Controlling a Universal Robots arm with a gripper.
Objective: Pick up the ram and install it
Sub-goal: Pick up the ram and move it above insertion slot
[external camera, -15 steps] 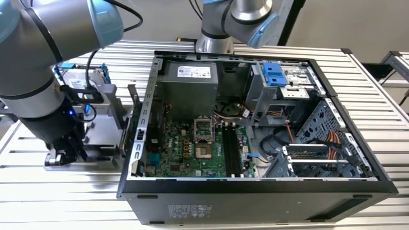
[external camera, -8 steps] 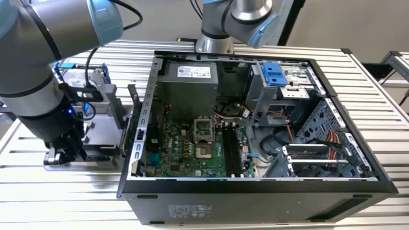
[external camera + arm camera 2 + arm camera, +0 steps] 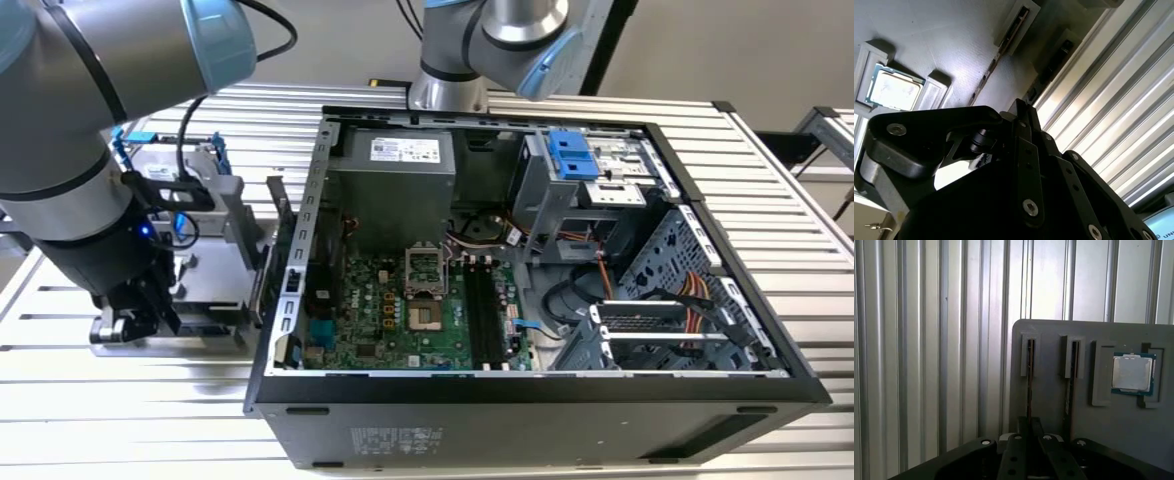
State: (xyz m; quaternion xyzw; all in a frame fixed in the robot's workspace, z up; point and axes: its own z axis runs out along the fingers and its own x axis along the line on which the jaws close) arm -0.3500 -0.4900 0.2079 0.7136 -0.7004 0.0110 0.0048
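Note:
The ram (image 3: 1030, 371) is a thin dark stick standing on edge in a slot of a grey tray (image 3: 1054, 337), which lies on the table at the exterior view's left, beside the open computer case (image 3: 534, 400). My gripper (image 3: 1030, 424) is down over the near end of that stick, with its black fingers closed in on both sides of it. The same stick (image 3: 1000, 54) runs away from my gripper (image 3: 1022, 109) in the second wrist view. In the exterior view my gripper (image 3: 134, 322) sits low on the tray (image 3: 207, 332). The motherboard's memory slots (image 3: 485, 312) lie inside the case.
A second stick (image 3: 1072, 371) stands in the neighbouring tray slot, and a square silver processor (image 3: 1132, 373) lies in a pocket beside it. A drive in a blue frame (image 3: 160, 170) stands behind the tray. Another arm's base (image 3: 454, 60) rises behind the case. The table is ribbed metal.

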